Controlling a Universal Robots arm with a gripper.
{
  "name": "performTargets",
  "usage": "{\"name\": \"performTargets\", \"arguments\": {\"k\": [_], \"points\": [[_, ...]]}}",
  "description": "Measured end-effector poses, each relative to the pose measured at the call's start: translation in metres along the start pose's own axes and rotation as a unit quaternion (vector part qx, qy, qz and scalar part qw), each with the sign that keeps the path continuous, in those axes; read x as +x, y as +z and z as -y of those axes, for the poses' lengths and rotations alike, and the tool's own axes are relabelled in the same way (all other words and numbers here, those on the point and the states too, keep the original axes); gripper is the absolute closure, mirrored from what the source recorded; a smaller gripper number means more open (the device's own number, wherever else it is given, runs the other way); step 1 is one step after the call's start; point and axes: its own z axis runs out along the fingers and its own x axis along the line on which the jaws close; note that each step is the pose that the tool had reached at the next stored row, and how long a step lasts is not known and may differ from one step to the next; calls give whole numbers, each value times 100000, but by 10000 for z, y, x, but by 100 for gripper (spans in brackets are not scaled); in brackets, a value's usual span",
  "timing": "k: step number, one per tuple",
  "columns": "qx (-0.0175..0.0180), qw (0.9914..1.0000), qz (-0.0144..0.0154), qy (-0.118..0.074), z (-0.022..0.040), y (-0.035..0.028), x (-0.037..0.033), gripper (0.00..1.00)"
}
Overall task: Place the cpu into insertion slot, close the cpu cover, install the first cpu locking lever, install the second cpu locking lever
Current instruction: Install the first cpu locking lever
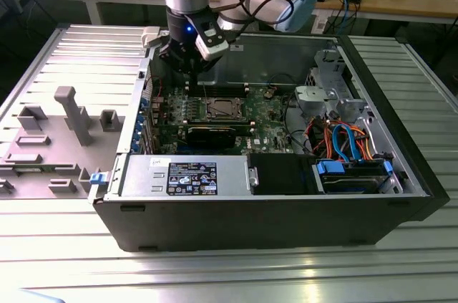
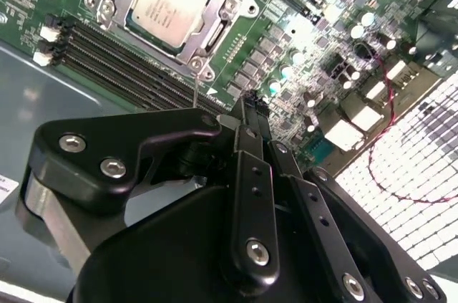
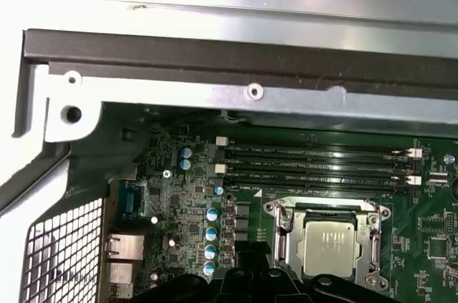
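Dull silver-grey square cpu [image 2: 168, 6] sits in the silver-rimmed insertion slot [image 3: 280, 211], framed by the closed silver cpu cover [image 3: 366, 246]. Black pincer [image 2: 247, 104], pressed together and empty, hovers nearby. Exterior view adds the open black computer case [image 1: 286, 217].

Exterior view looks down; both wrist views share the cpu [image 2: 170, 8] [image 3: 328, 248].

Open black computer case [image 1: 286, 224] on ribbed metal surface [image 1: 401, 274]. Memory slots [image 2: 122, 63] just beside pincer [image 2: 247, 106]. Power supply [image 1: 186, 176] and blue and orange cables [image 1: 348, 142] well apart from it. Grey fixture tray [image 1: 50, 138] outside the case.
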Motion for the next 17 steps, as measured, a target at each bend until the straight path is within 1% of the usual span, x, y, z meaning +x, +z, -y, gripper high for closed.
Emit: {"name": "performTargets", "arguments": {"k": [1,2,5,6,7,8,9,10,17], "points": [[2,100000,0,1,-18,1,-2,89],[-1,100000,-3,-9,-43,6,-20,89],[0,100000,-8,0,-79,12,-43,89],[-5,100000,-89,3,-102,13,-50,89],[-29,99999,-482,14,-113,19,-126,89],[-30,99999,-485,11,-112,24,-196,89],[-29,99999,-506,16,-106,38,-321,89],[-27,99999,-527,26,-103,40,-358,89],[-30,99999,-532,19,-103,41,-372,89]]}}
